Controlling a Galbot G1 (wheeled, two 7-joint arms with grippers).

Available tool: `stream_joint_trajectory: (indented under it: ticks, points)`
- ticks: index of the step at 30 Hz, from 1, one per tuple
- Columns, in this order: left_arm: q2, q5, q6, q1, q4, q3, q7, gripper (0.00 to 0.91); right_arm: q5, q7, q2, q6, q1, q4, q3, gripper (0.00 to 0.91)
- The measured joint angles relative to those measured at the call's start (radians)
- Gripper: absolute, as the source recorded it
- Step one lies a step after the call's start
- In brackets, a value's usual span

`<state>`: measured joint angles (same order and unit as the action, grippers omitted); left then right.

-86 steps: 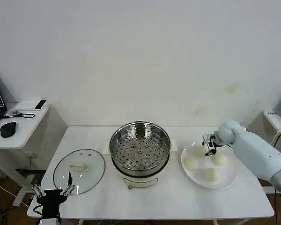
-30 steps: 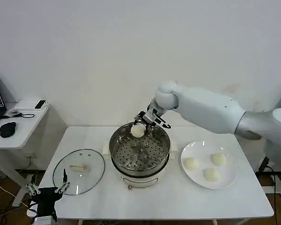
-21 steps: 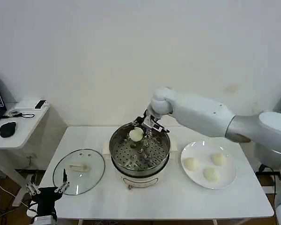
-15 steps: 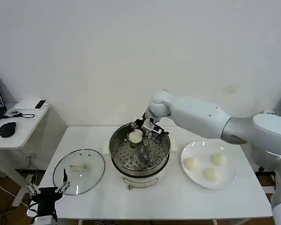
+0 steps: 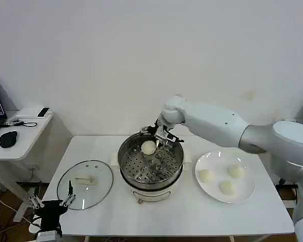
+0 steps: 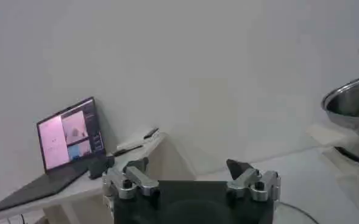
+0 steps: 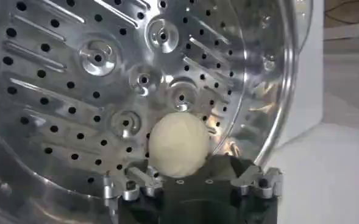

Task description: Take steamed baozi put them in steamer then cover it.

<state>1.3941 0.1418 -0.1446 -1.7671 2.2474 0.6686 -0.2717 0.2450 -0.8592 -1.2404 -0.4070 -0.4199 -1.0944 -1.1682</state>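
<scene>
Since 1st baozi (image 5: pixel 148 147) left right gripper (image 5: pixel 162 134), now open above steamer (image 5: pixel 150 160) | 3 left | left gripper (image 5: pixel 53 205) open, idle.

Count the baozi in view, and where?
4. One baozi sits on the perforated tray of the steamer, by the right end effector. Three lie on the white plate. None seem hidden.
</scene>
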Motion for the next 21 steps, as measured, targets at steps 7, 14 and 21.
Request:
stream_joint_trajectory:
  ticks: [7,14,21]
  points:
    - [-0.009,-0.010,0.000,0.005,0.001,-0.001,0.001,0.907,-0.124,-0.023,0.094,0.078,-0.084,-0.117,-0.023,0.907]
    - [-0.020,-0.020,-0.002,0.015,0.004,-0.010,0.004,0.907,-0.215,-0.033,0.255,0.186,-0.164,-0.247,-0.065,0.907]
    - [-0.034,-0.031,-0.007,0.032,0.006,-0.018,0.009,0.907,-0.246,-0.037,0.451,0.286,-0.189,-0.362,-0.104,0.907]
